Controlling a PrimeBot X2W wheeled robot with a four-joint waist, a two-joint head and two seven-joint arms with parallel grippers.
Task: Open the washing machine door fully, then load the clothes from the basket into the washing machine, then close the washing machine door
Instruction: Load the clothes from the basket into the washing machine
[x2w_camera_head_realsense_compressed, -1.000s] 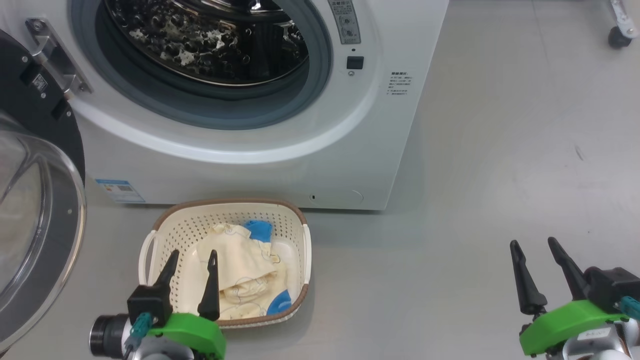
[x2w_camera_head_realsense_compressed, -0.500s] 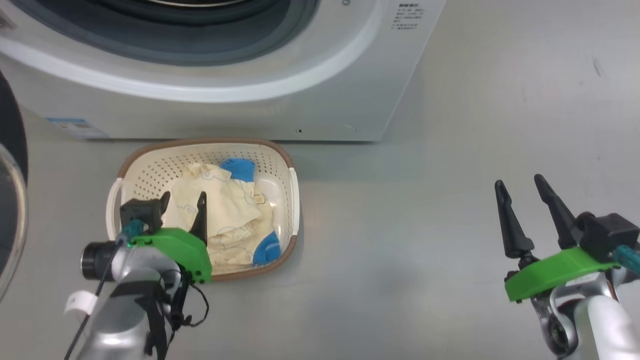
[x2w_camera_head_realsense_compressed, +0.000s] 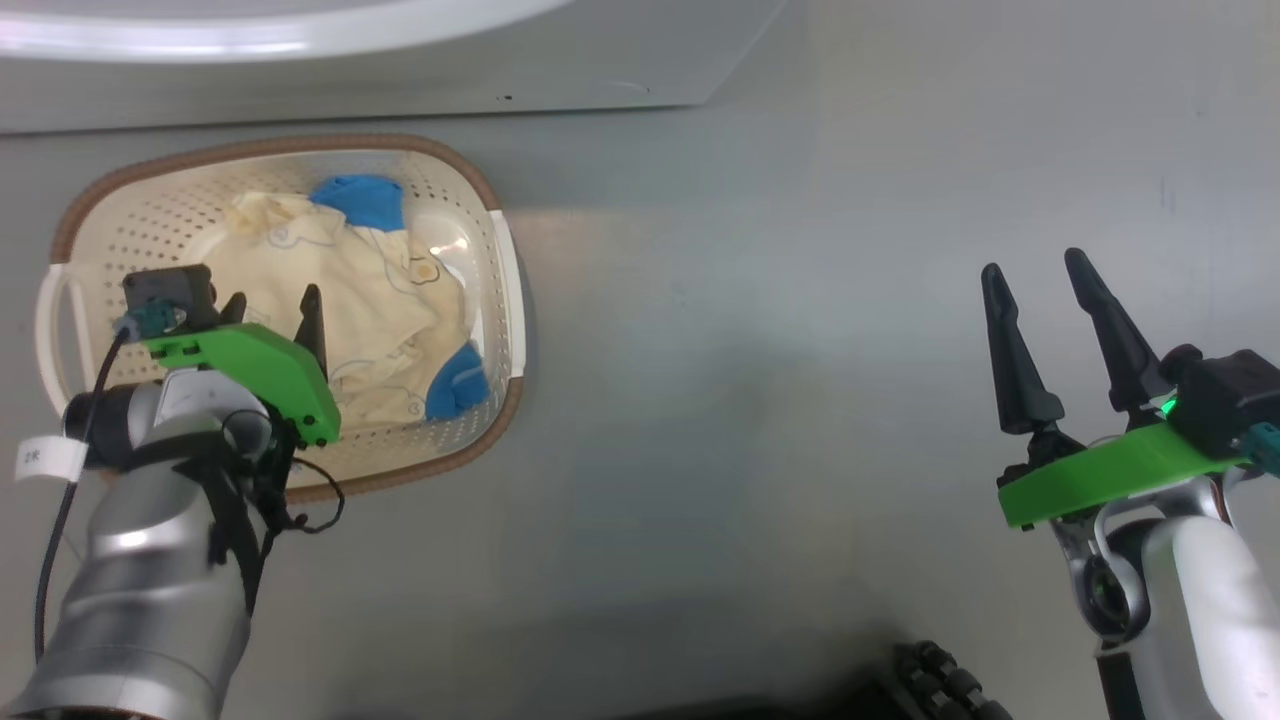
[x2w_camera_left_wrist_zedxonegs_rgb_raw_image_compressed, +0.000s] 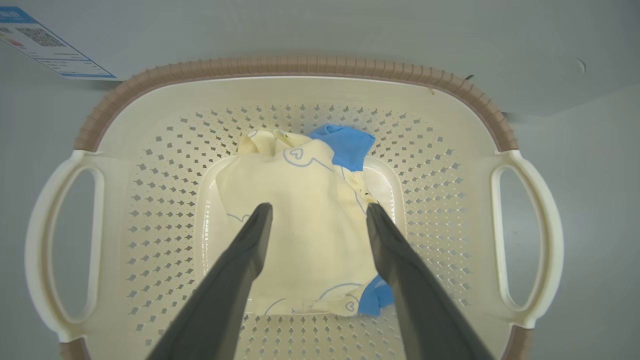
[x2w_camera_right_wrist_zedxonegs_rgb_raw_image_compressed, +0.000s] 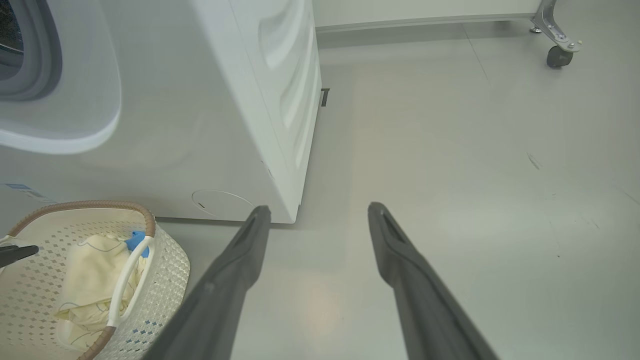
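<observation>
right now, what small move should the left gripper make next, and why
Probably lower the left gripper straight down into the basket. Its jaws stand open above the pale yellow clothes, framing the heap's middle, and nothing is gripped yet, so a descent should put cloth between them.

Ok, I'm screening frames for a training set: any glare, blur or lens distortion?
Head view: a glare patch inside the basket beside the clothes, soft shadow next to it. Left wrist view: sharp, basket rim bowed by the wide angle. Right wrist view: the washing machine has bowed edges, faint sheen on the floor.
</observation>
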